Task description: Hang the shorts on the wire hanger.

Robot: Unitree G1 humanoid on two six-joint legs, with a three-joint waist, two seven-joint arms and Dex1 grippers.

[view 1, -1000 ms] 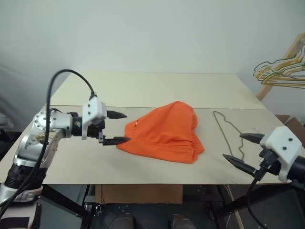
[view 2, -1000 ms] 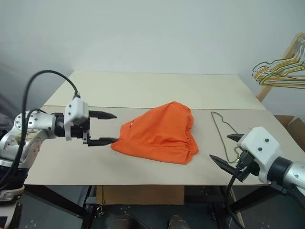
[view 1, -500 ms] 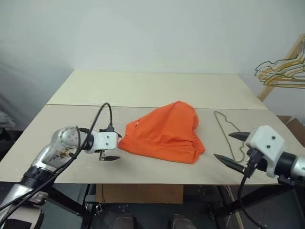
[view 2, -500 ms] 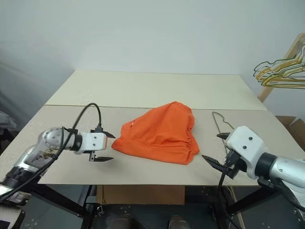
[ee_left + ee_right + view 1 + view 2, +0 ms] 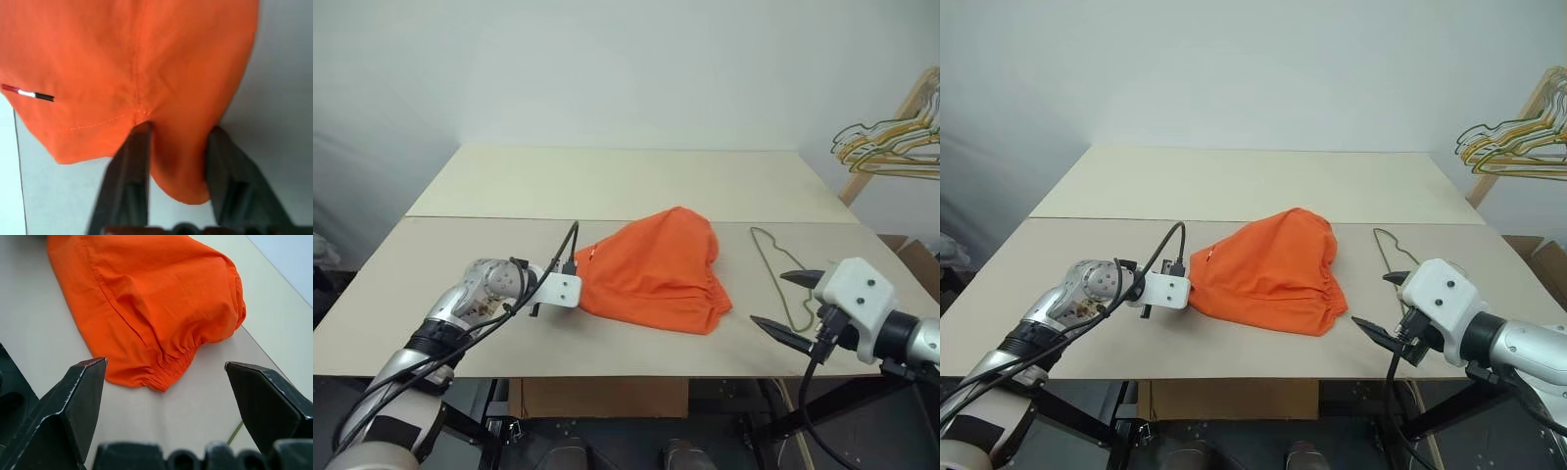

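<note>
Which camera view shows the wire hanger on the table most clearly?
The left eye view: the wire hanger lies flat beside the shorts, its outline nearly complete. The right eye view shows the right gripper covering its near end. The right wrist view shows a short piece of wire.

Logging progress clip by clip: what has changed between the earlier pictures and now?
The left gripper came down from above the table to the corner of the bright orange fabric shorts, and its black fingers now straddle a fold of that corner. The right gripper drew in slightly and is open as before. The shorts and the thin dark wire hanger lie unmoved on the beige table.
</note>
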